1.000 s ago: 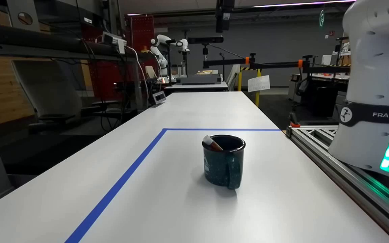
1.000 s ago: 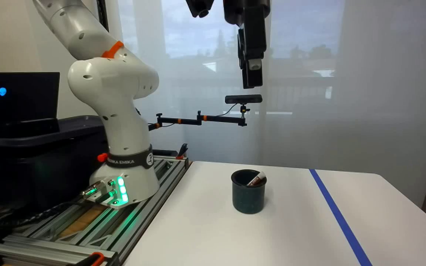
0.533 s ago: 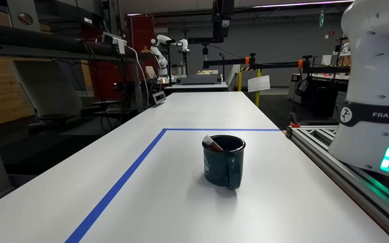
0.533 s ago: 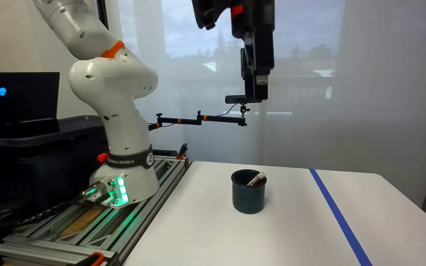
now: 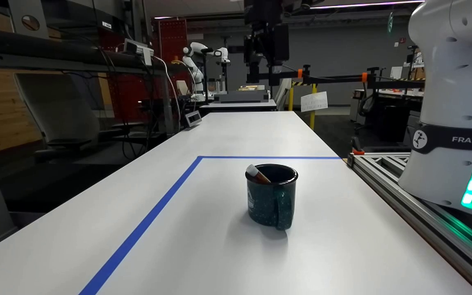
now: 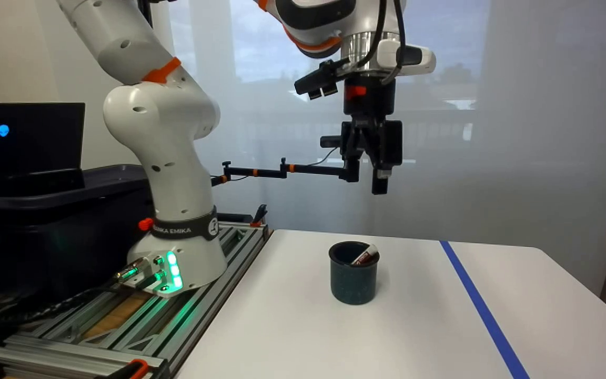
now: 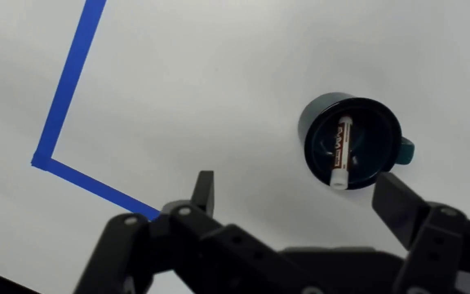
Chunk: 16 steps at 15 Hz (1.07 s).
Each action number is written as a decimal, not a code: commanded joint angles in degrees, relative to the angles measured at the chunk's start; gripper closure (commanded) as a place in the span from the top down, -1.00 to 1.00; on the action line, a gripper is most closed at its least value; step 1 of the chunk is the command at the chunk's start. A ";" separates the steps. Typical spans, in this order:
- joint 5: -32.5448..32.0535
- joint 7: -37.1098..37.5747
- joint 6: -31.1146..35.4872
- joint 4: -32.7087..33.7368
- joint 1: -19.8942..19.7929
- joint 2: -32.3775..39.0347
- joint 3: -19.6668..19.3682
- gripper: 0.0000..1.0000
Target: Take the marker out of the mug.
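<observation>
Approach stage, looks like: end effector (image 6: 366, 184) hanging well above mug (image 6: 353, 284), jaws spread wide, nothing between them. Target marker (image 7: 342, 150) inside mug, tilted, white end poking just past rim. Next move likely calls for lining up over marker, then straight descent, 2 fingers (image 7: 205, 194) straddling white end. Mug: glossy teal, speckled, round, 1 handle. Marker: slim cylinder, printed barrel. Underneath, smooth pale tabletop (image 6: 282, 326), flat blue tape (image 7: 69, 85).
</observation>
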 commanded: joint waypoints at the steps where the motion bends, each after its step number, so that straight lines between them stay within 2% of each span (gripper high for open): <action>1: 0.51 -0.38 -0.05 0.09 -0.87 0.03 0.79 1.00; 3: -0.31 2.07 3.44 -1.04 -1.90 0.50 1.19 1.00; 5: -0.77 5.08 11.21 -4.74 -2.23 1.10 2.18 1.00; 6: 0.07 5.80 13.52 -1.69 -1.60 5.32 2.66 1.00; 7: 0.58 6.43 16.41 -2.58 -1.12 6.39 3.17 1.00; 11: 3.89 6.31 19.27 -2.77 1.20 11.70 4.66 1.00; 16: 10.59 7.57 18.48 -2.73 2.75 14.94 6.19 1.00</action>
